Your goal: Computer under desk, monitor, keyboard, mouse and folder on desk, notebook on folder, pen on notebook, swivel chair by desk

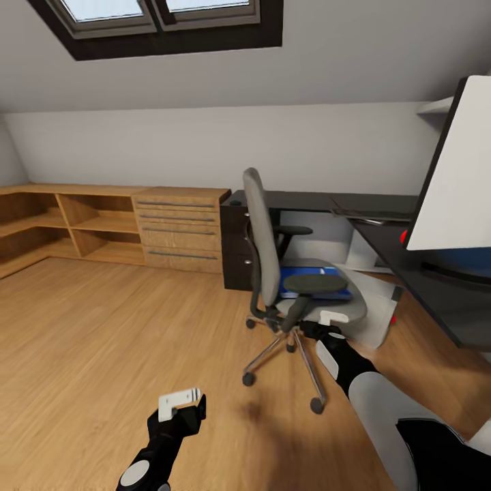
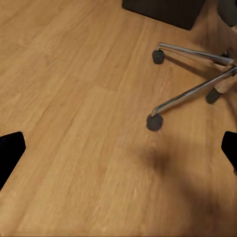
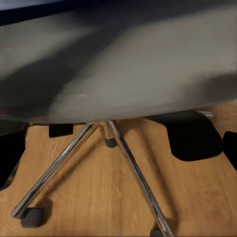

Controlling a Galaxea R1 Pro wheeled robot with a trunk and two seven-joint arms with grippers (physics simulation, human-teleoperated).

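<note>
We find the folder (image 1: 315, 284) lying flat on the swivel chair (image 1: 276, 273) seat, just beyond and above the right gripper (image 1: 332, 322), whose state we cannot tell at the seat's front edge. The left gripper (image 1: 181, 402), jaws apart, hangs farther off over the floor.

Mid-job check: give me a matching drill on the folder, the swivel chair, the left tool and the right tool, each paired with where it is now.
Things:
1. folder
2. swivel chair
3. left tool
4. right tool

Places:
A. over bare wooden floor
B. at the seat's front edge
C. lying on the chair seat
D. standing by the black desk

Pairs: 1-C, 2-D, 3-A, 4-B
</note>
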